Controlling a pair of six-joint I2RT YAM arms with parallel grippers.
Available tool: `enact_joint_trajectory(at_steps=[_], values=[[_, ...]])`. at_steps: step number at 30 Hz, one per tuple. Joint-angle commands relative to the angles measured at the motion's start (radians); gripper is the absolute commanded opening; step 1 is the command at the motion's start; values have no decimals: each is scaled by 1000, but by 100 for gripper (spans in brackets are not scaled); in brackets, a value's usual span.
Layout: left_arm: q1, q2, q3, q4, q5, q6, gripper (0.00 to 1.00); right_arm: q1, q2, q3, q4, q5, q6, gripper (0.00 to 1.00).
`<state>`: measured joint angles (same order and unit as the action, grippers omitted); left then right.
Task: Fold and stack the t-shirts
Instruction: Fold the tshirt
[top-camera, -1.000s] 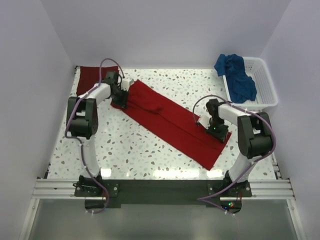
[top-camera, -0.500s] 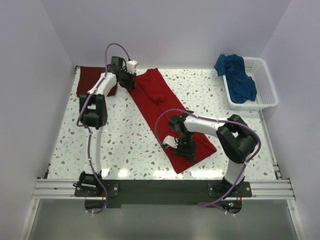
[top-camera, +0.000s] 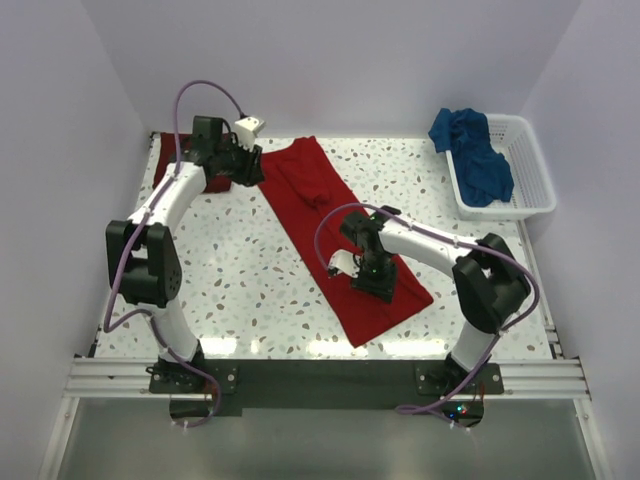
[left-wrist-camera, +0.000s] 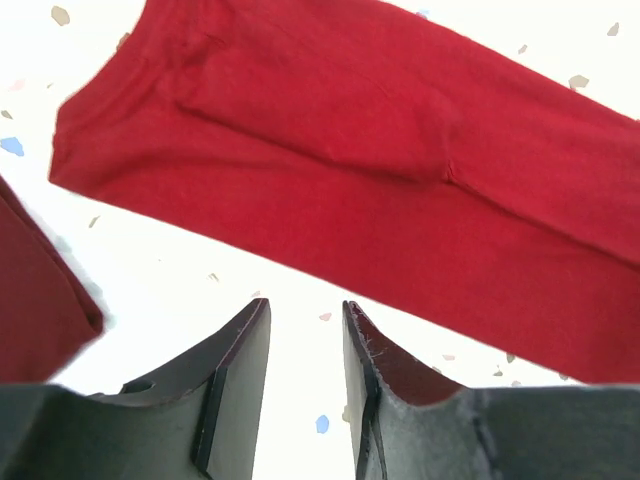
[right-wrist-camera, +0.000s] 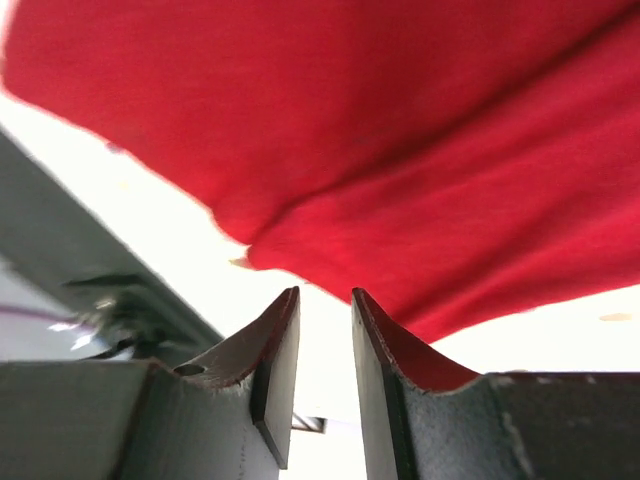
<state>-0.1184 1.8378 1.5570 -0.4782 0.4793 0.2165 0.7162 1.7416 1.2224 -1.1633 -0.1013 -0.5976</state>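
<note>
My left gripper hangs slightly open and empty beside the red shirt on the bench. My right gripper, jaws narrowly apart, holds nothing above it.

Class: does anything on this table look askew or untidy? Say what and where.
The bright red t-shirt lies diagonally across the table, bunched near its far end. The blue t-shirt hangs crumpled over the rim of the white basket.

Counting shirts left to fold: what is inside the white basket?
A crumpled blue t-shirt fills the left side of the basket, spilling over its far rim. Anything under the cloth is covered.
</note>
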Motion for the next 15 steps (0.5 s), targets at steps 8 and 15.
enact_joint_trajectory(at_steps=[8, 15], values=[[6, -98, -103, -13, 50, -3, 42, -4, 119, -93, 188, 157, 16, 29], [16, -130, -133, -77, 74, 27, 42, 100, 206, -68, 163, -52, 85, 28]])
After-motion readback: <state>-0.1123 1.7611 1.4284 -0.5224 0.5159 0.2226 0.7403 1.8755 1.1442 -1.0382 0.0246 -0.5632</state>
